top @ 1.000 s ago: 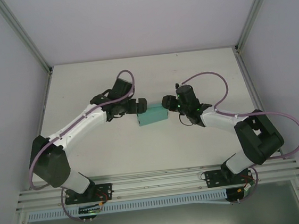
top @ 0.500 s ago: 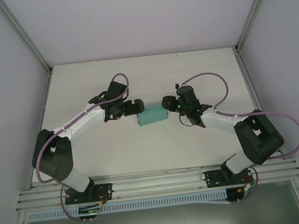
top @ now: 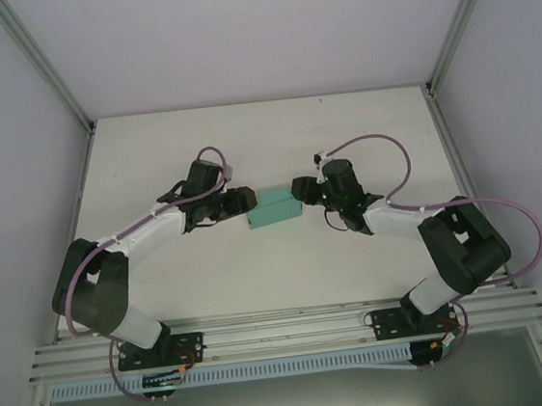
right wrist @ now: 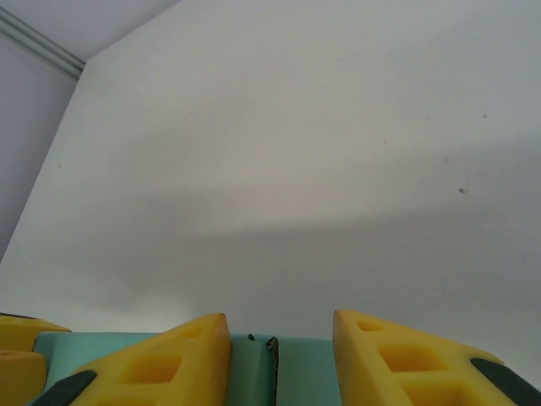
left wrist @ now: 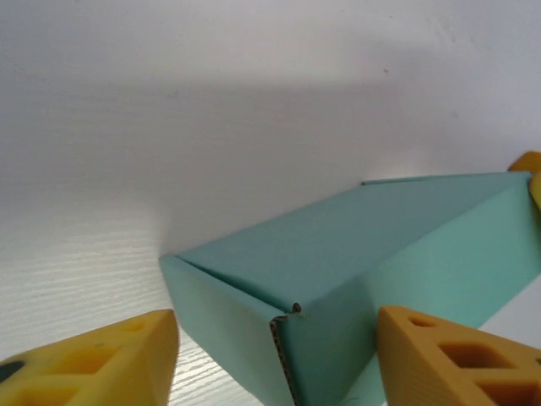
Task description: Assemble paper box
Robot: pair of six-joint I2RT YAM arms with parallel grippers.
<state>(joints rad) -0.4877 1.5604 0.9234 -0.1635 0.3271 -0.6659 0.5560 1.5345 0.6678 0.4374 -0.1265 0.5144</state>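
The paper box (top: 274, 209) is a small closed teal box lying flat on the white table (top: 264, 136), mid-table between the two arms. My left gripper (top: 243, 201) sits low at its left end. In the left wrist view the box's near corner (left wrist: 292, 334) stands between my yellow fingers (left wrist: 101, 359), and table shows between the left finger and the card; this gripper (left wrist: 277, 315) is open. My right gripper (top: 300, 190) is at the box's right end. Its jaws (right wrist: 279, 317) stand apart over the teal edge (right wrist: 270, 372), clamping nothing.
Grey enclosure walls and aluminium posts (top: 38, 63) border the table on the left, right and back. The right arm's purple cable (top: 381, 143) loops above its wrist. Bare table lies beyond the box toward the back wall (right wrist: 296, 127).
My left gripper has dropped and drawn back slightly to the box's left end, and its jaws have narrowed from wide open. The right gripper's jaws have narrowed a little. The box has barely moved.
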